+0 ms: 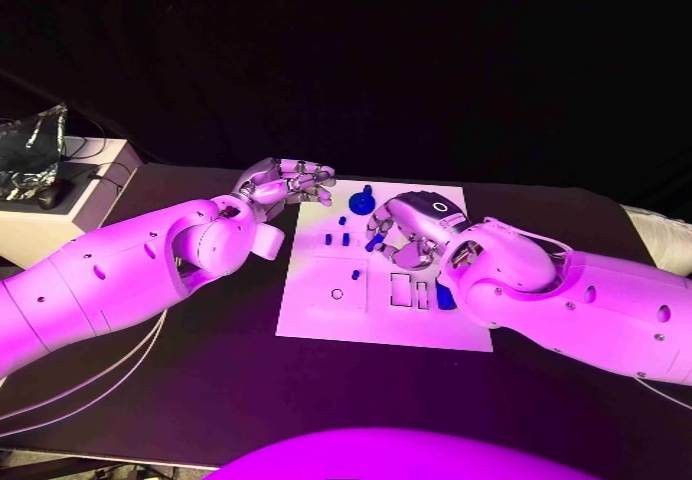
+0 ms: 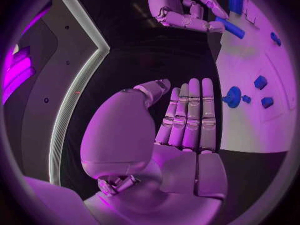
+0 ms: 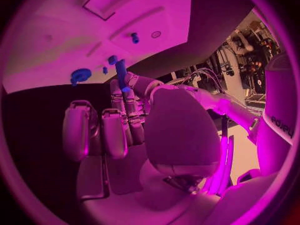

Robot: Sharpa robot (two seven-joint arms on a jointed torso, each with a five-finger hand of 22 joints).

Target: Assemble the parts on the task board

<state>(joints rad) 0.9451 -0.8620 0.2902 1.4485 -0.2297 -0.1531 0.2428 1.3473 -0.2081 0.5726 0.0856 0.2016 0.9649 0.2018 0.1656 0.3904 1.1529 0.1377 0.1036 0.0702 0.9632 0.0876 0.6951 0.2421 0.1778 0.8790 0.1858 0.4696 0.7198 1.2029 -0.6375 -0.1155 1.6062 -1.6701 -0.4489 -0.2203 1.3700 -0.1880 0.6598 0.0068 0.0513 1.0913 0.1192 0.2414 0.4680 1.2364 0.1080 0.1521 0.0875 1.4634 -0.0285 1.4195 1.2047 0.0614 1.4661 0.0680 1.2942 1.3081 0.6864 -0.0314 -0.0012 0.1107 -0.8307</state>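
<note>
On the black table [image 1: 216, 380], lying under both hands: task board [image 1: 325, 315], right hand [image 1: 408, 232] pinching a half-hidden blue peg [image 3: 121, 71], left hand [image 1: 284, 183] hovering, holding nothing, fingers straight.

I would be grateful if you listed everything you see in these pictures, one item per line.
task board: one, white, middle of the table
round part: one, blue, at the board's far edge
small parts: several, blue, on the board's far half
long part: one, blue, pinched in the right robot hand's fingers over the board
part: one, blue, on the board beside the right arm
table: one, black, under everything
box: one, pale, beyond the table's left edge
crinkled bag: one, silvery, on the box
cables: a few, white, under the left arm
left robot hand: one, silver, empty, at the board's far left corner
right robot hand: one, silver, over the board
</note>
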